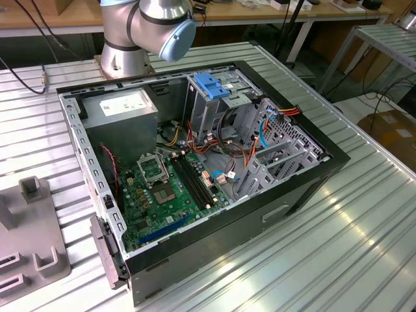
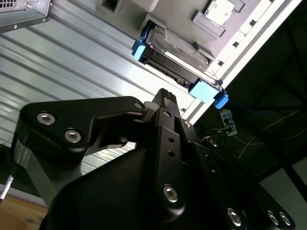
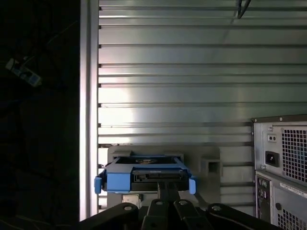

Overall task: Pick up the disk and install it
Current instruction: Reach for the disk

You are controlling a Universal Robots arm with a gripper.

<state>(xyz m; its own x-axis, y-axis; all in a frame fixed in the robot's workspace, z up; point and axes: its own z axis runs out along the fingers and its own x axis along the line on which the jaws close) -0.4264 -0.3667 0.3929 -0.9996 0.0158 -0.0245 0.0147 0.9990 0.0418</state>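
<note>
At the exterior view's left a grey fixture sits on the ribbed worktop, the open computer case to its right. In the first wrist view the disk lies on a grey holder, the tool at its near edge, clenched but empty; we judge pick-up and install both remain.

The disk has a bright blue carrier around a grey metal body. The gripper is matt black with silver screw heads. The table is ribbed silver. Inside the black computer case the motherboard is green, the bracket blue and the cables red and orange. The silver-grey arm carries a pale blue cap.
</note>
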